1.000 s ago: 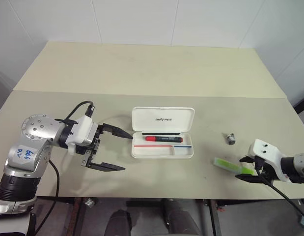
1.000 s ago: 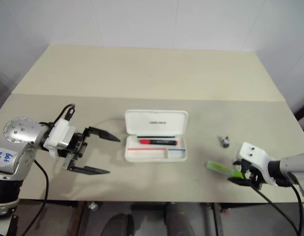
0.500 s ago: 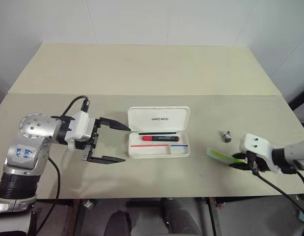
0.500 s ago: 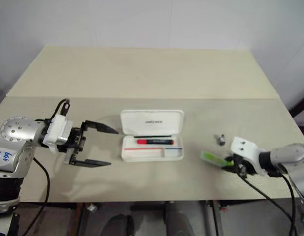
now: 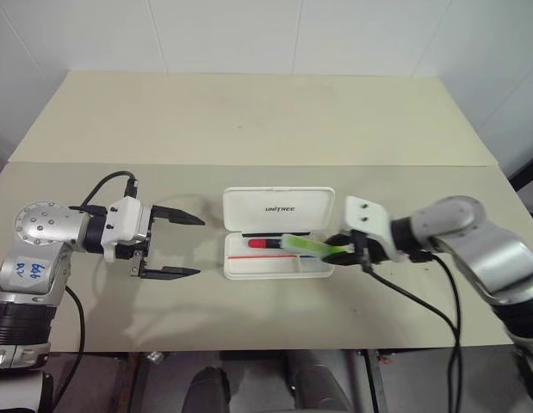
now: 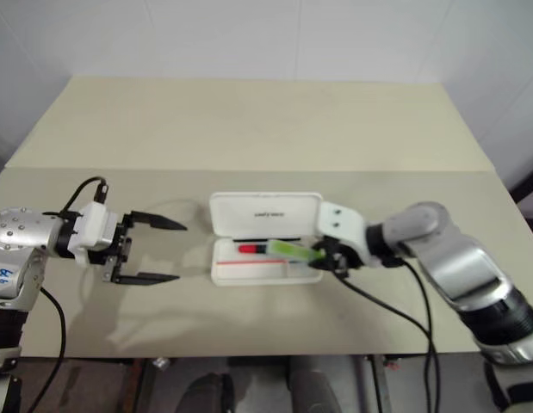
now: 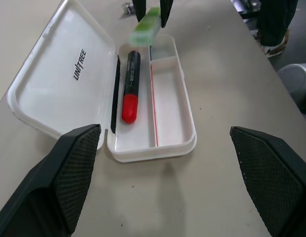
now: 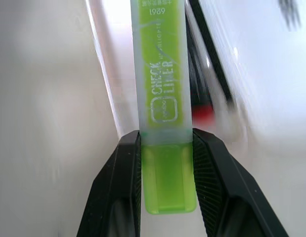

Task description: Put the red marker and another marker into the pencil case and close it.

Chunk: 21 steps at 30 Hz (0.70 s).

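The lime-green highlighter (image 8: 161, 123), a flat, stiff, light and probably slick translucent bar best taken across its narrow sides near the cap end, is clamped there by the right gripper (image 5: 342, 250) and held out ahead over the open pencil case (image 5: 279, 209), beside the red marker (image 7: 131, 86).

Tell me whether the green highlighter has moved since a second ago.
Yes. The green highlighter, pinched in the right claw, has left the table at the right and now hangs over the open pencil case.
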Available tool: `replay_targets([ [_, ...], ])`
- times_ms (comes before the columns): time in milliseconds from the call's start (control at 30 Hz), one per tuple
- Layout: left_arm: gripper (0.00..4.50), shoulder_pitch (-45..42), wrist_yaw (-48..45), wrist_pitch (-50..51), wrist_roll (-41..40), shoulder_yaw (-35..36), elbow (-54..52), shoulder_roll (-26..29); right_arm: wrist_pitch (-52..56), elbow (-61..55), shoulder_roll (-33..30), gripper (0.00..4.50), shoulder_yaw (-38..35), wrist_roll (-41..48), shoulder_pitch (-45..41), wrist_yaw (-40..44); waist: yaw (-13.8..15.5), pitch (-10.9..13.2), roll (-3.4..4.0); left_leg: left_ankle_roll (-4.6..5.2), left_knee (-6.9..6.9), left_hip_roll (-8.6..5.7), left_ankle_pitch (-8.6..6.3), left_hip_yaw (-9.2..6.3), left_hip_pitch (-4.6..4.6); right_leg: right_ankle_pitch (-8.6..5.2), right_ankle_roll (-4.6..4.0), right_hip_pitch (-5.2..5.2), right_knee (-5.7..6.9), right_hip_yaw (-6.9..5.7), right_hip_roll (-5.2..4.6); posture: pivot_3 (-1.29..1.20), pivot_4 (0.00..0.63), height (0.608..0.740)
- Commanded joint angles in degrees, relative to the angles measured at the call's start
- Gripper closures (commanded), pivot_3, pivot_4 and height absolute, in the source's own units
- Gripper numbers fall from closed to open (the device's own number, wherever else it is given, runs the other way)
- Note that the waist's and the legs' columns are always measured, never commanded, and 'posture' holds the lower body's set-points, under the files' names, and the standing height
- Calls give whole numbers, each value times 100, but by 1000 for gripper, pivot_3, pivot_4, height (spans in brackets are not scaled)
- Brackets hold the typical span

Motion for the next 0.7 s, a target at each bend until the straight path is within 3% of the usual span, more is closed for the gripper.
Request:
replay_targets([
  [33,0,178,113,-122,28,316,-27,158,-12,11,361,3423,456,-208,-418,-55,5,0,0,2,0,1,-1,-1,0,-2,-2,0,-1,-2,0,0,150,740],
  [167,0,429,216,-58,-15,446,-255,223,-60,303,846,3423,789,-327,-821,-43,13,0,0,3,3,1,-2,3,-2,-2,-2,0,-1,-2,-2,0,150,740],
  [700,0,972,652,204,-95,776,-854,319,-393,801,1446,3423,1486,-767,-1115,127,1,-1,-1,3,5,1,-2,3,-1,-2,-3,0,2,-6,-4,0,150,740],
])
